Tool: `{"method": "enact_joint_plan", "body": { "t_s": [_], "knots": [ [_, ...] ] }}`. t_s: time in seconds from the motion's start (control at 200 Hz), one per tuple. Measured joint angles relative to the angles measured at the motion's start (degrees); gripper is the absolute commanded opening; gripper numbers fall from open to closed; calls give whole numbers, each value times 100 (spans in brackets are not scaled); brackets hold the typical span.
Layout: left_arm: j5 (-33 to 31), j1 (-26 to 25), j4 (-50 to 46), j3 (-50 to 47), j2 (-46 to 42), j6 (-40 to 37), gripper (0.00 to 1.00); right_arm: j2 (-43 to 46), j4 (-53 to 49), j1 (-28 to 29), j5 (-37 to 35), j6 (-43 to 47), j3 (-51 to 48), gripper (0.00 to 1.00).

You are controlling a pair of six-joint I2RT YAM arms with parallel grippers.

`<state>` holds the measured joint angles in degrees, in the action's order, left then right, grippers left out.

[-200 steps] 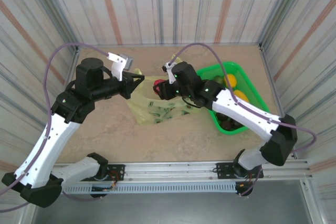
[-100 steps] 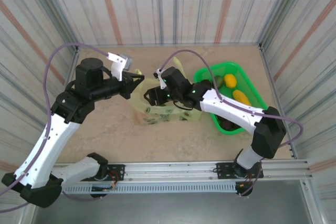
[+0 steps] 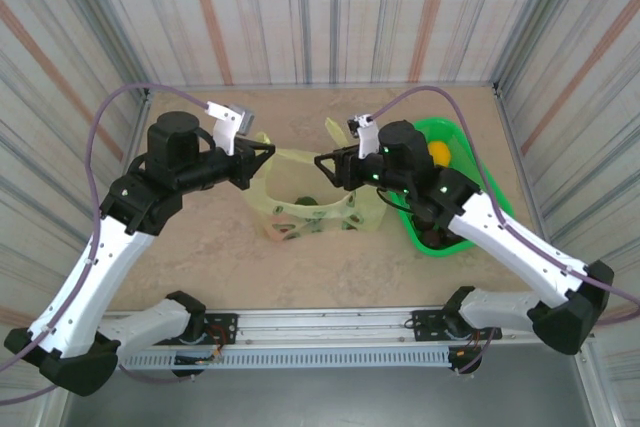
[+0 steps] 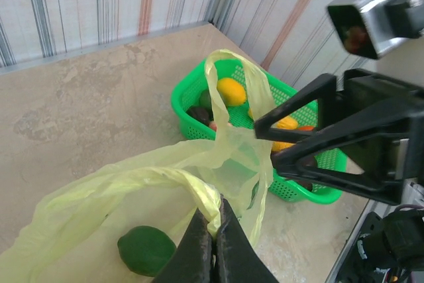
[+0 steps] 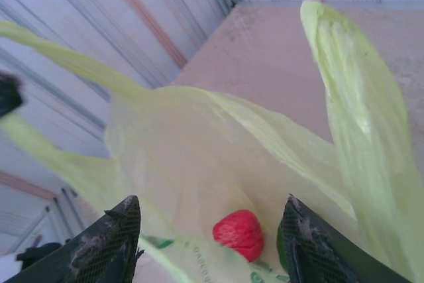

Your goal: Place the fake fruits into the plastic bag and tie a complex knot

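Plastic bag (image 3: 310, 197) mid-bench, handle pinched tight in left claw (image 4: 213, 223); right claw (image 3: 328, 167) gapes empty over its mouth, unbagged fake fruits (image 4: 231, 91) in green basket (image 4: 179, 101) just right, right arm nearer.

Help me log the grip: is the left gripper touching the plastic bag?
Touching. The left wrist view shows the left gripper shut, pinching the bunched rim of the plastic bag.

The beige marbled table (image 3: 200, 247) carries the plastic bag (image 3: 300, 209) at centre, with a green basket (image 3: 462, 132) at its 3 o'clock.
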<state>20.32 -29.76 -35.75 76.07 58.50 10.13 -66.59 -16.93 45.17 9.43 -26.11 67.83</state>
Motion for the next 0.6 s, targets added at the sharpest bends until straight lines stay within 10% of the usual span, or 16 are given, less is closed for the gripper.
{"method": "enact_joint_plan", "body": {
  "t_s": [0.16,0.346,0.596],
  "knots": [
    [-2,0,0,-2,0,-2,0,669,35,-463,516,-24,-256,59],
    [-2,0,2,-2,0,-2,0,1493,68,-2387,774,-509,-933,58],
    [-2,0,0,-2,0,-2,0,595,-262,-3713,802,-999,-1362,61]
  ]
}}
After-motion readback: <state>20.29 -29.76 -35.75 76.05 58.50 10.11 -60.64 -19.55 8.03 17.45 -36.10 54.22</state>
